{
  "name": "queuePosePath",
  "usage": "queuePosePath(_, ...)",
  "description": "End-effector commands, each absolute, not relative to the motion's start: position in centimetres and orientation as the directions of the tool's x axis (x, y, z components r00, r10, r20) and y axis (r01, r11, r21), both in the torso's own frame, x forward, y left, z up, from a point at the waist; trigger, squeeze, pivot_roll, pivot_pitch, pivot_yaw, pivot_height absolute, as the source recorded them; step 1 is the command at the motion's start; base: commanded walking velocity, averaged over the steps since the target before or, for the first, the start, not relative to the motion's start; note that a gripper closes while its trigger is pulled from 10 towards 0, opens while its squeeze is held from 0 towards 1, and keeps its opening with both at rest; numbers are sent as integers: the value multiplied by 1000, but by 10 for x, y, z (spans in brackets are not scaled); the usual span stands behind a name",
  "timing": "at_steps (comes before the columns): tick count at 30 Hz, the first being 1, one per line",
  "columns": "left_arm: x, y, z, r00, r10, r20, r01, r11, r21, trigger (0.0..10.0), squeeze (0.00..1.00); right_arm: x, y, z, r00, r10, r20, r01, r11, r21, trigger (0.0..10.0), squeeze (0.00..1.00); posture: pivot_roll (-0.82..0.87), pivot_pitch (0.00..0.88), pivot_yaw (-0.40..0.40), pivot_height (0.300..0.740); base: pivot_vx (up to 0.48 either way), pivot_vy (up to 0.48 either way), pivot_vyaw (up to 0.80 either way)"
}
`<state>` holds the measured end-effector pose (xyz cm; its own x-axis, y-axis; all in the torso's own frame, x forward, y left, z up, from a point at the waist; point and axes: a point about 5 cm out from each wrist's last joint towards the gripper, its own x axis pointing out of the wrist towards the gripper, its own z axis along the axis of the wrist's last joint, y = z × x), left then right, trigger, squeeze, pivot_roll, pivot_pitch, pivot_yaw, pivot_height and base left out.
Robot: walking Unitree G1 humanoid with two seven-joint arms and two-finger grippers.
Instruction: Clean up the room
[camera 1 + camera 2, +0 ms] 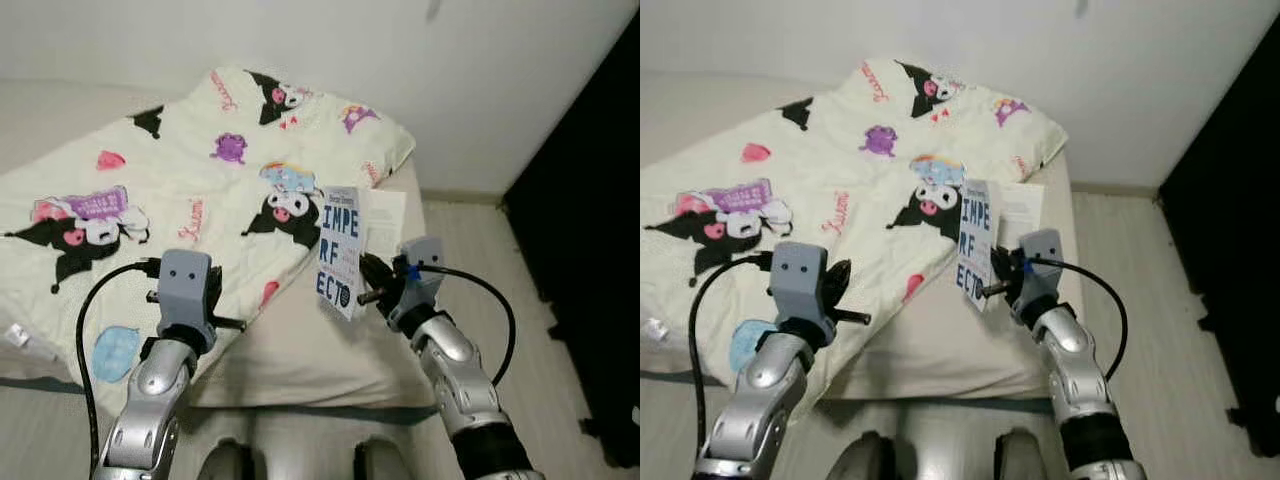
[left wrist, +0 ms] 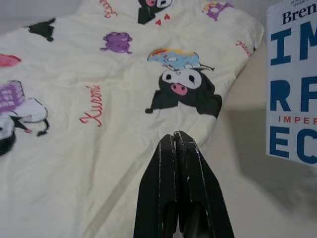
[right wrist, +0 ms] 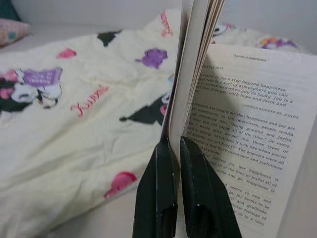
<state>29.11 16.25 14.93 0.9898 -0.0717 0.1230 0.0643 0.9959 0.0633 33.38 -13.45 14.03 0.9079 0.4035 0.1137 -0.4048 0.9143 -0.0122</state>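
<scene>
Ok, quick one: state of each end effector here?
Left end effector: closed, holding nothing, above the blanket.
Right end effector: closed on the book, held upright over the bed.

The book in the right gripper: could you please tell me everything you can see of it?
The book is a paperback with a white cover bearing large blue block letters and a small dark round mark at its lower corner. It is held upright above the bare mattress, beside the edge of the cartoon-print blanket. The right gripper pinches its right edge low down, fingers closed on the cover and some pages. It hangs partly open: one printed text page splays away from the rest. Nothing else touches it.
</scene>
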Motion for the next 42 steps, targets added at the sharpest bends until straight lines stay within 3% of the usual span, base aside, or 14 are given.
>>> queuePosePath(1,291,162,145,991,-78,110,70,995,70,10000,0,332,-135,147,904,398,157,-399,916,-26,10000,0,-51,179,-31,703,0,0,0)
queuePosePath(11,293,160,145,990,-92,111,84,994,70,10000,0,332,-136,148,905,392,165,-393,919,-25,10000,0,-51,173,-26,723,0,0,0)
queuePosePath(20,294,151,126,986,-164,18,161,981,106,10000,0,324,-137,134,915,382,133,-384,923,-10,10000,0,-51,161,-13,740,0,0,0)
queuePosePath(29,295,157,111,992,-125,-21,127,986,106,10000,0,320,-139,117,928,367,67,-367,930,-8,10000,0,-59,138,-13,740,0,0,0)
queuePosePath(33,288,168,78,993,-36,-108,49,991,121,10000,0,311,-145,85,941,333,-63,-337,938,-85,10000,0,-71,112,-9,740,0,0,0)
queuePosePath(42,280,165,64,990,-32,-139,47,993,105,10000,0,301,-160,68,971,221,-94,-234,958,-168,10000,0,-77,95,-5,740,0,0,0)
